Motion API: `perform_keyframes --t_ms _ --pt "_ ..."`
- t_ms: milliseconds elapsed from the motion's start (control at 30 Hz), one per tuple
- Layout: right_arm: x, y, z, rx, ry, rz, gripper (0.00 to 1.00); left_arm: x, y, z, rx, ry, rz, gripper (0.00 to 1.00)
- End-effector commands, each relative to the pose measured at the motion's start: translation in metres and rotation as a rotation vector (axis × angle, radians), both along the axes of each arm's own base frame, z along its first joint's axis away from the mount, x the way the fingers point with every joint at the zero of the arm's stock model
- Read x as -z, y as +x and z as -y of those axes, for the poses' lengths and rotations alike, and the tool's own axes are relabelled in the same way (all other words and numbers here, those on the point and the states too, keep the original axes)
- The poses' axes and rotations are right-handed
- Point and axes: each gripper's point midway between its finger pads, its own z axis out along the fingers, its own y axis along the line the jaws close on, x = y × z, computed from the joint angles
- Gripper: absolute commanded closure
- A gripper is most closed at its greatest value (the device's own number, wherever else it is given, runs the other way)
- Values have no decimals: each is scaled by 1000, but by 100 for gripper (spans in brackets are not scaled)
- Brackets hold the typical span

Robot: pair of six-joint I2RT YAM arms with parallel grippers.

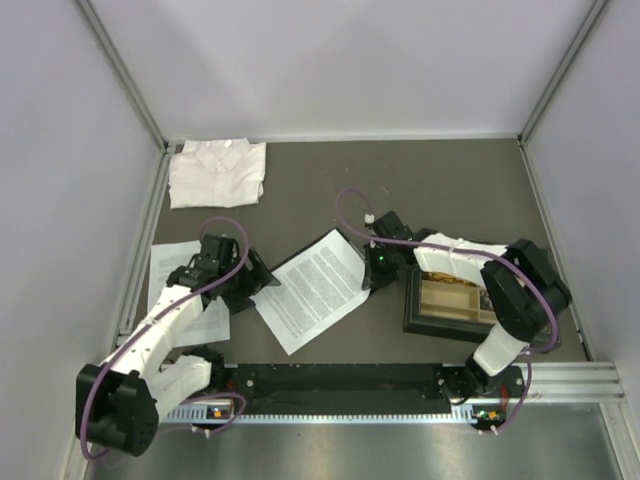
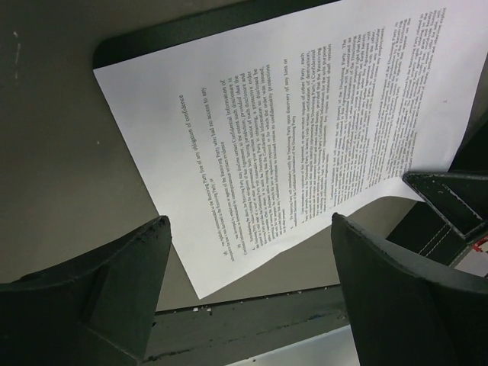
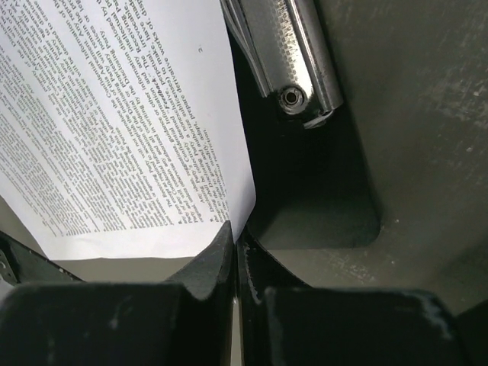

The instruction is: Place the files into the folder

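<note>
A printed sheet (image 1: 315,290) lies tilted in the middle of the table, over the black folder, whose dark edge (image 1: 293,259) shows along the sheet's upper left side. My right gripper (image 1: 373,277) is shut on the sheet's right corner (image 3: 152,137), next to the folder's silver clip (image 3: 293,53) and black board (image 3: 313,206). My left gripper (image 1: 260,282) is open and empty, just above the sheet's left corner (image 2: 305,114), with the folder edge (image 2: 191,34) beyond it. A second sheet (image 1: 168,262) lies at the left, partly under my left arm.
A folded white shirt (image 1: 217,172) lies at the back left. A dark-framed tray (image 1: 450,300) of small items stands at the right, under my right arm. A black rail (image 1: 340,378) runs along the near edge.
</note>
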Motion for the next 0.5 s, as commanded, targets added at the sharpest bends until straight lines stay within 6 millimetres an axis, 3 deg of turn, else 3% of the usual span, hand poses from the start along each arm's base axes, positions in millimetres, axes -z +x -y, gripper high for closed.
perform_keyframes --t_ms 0,67,233,333,467 --pt "-16 8 -13 41 50 64 100 10 -2 -5 -42 22 -25 11" --pt "-17 6 -13 43 33 68 85 16 -4 -8 -72 31 -44 11" --pt "-39 13 1 -21 -29 176 22 32 -14 -16 -113 71 -124 12" --pt "-52 25 11 -66 -95 261 4 37 -18 -19 -116 93 -142 12" --pt "-59 49 8 -99 -125 313 1 40 -17 -19 -121 91 -138 11"
